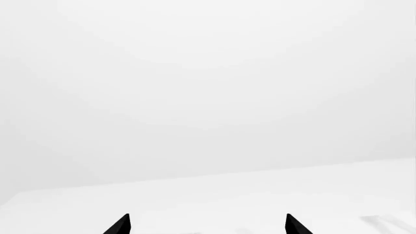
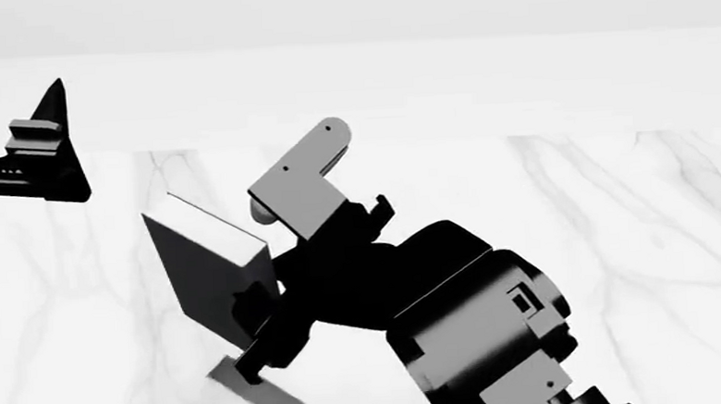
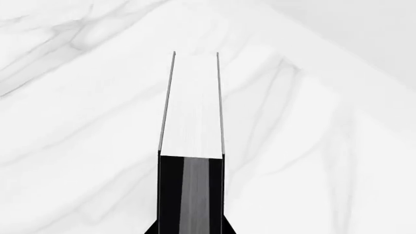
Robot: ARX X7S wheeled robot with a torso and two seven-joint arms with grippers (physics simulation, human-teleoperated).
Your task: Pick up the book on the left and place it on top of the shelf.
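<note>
**Book lifted, shelf out of view**

White marble table (image 2: pixel 635 243) fills the head view; no shelf visible in any picture. Right arm reaches across toward the left, its right gripper (image 2: pixel 259 329) pinching the book (image 2: pixel 210 275) by the spine edge. Book held clear of the table, tilted, page edges (image 3: pixel 192 107) facing away from the wrist. A grip at the spine likely keeps the covers closed for carrying. Left gripper (image 1: pixel 206 225) idle at far left, fingertips spread, holding nothing.
</note>
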